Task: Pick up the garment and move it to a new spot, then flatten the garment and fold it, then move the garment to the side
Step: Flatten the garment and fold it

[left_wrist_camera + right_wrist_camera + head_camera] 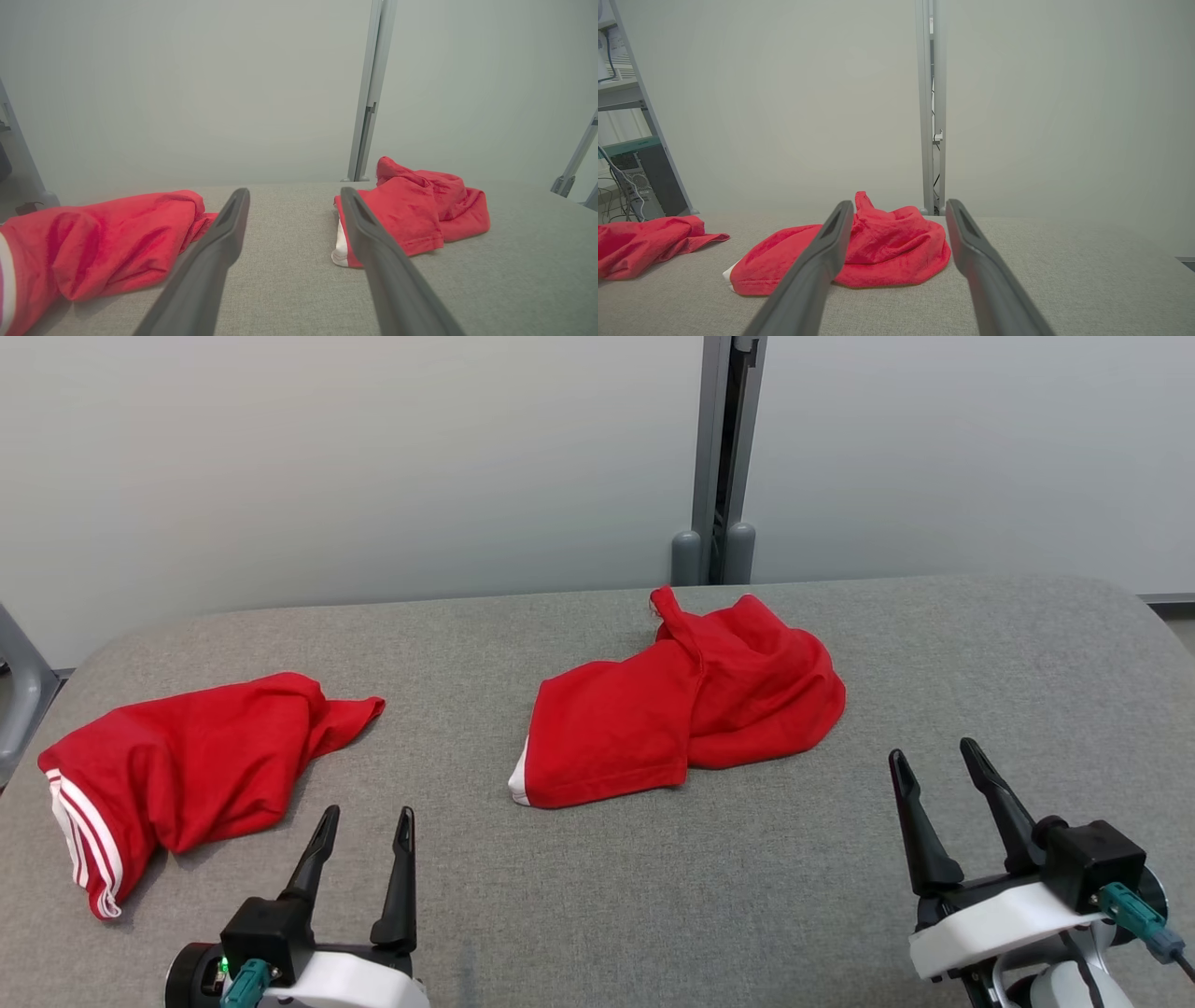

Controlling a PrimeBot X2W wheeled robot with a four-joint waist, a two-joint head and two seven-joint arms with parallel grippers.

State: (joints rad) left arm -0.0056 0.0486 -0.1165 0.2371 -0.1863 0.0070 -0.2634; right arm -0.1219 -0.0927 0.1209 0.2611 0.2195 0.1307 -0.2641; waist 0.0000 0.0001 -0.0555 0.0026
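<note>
Across the whole lower half of my head view runs a bench [747, 896] covered in grey woven fabric, with rounded far corners. Behind it stand pale wall panels [373, 457], split by a grey upright post [724, 448].

Near the bench's middle, towards the far edge, lies the crumpled red garment [672, 719], bunched up with a bit of white trim [518, 779] at its near left corner. Well apart from it, at the left end, lies a second red garment with white stripes [187, 756], also rumpled.

My left jaws stand apart and empty above the near left of the bench, their dark fingers [317, 854] just short of the striped piece. My right jaws stand apart and empty too, fingers [920, 831] near the right, clear of any cloth.

My left wrist view looks low along the bench [289, 298], with the striped piece [107, 242] left of its fingers [210, 261], the crumpled garment [411, 210] partly behind the right one, and a slanted metal strut [577, 154] at the far right. My right wrist view frames the crumpled garment [887, 247] between its fingers [817, 266] and shows shelving with a computer tower and cables [640, 186] at its left edge.
</note>
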